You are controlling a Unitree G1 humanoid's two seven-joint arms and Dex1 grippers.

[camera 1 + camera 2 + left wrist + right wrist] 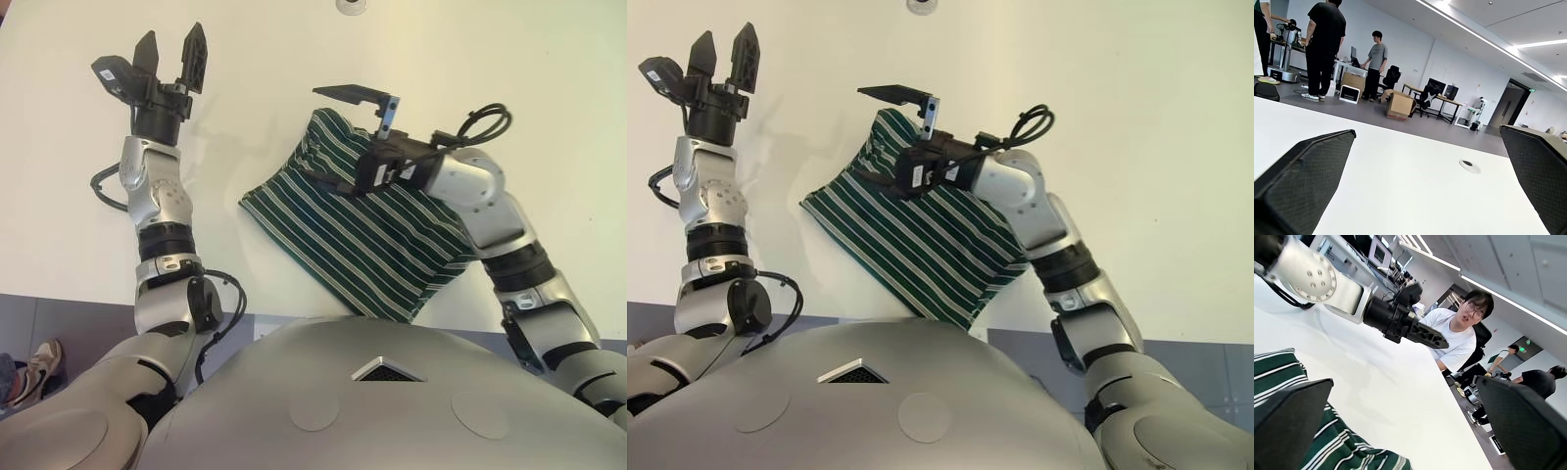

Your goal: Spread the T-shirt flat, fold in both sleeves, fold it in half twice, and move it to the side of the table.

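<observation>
Green cloth with thin white stripes lay near the middle of the pale worktop (529, 78): the T-shirt (362, 240), folded into a compact wedge. Its broad end pointed to about 5 o'clock and reached almost to the worktop's near edge. Its narrow end sat at about 12 o'clock and looked rumpled, with the stripes bunched into soft ridges. The rest of the fabric lay fairly flat.

The right gripper (1403, 382) hung over that narrow end, aimed across the worktop toward 9 o'clock. Its fingers stood wide apart with nothing between them. One finger (348, 94) was lifted clear above the cloth. The other finger (1288, 416) sat low over the stripes, and I could not tell whether it touched the fabric. A looped black cable (480, 122) arched off the arm just behind the wrist.

The left gripper (173, 37) was well apart from the shirt, off at roughly 10 o'clock from it and raised above the bare worktop. Its two dark fingers (194, 54) were spread in an open V and held nothing. They pointed away toward the far side, where a small round grommet (1469, 166) was set into the surface at about 12 o'clock. Beyond the worktop's far edge, a cardboard box (1399, 104) stood on the grey floor.
</observation>
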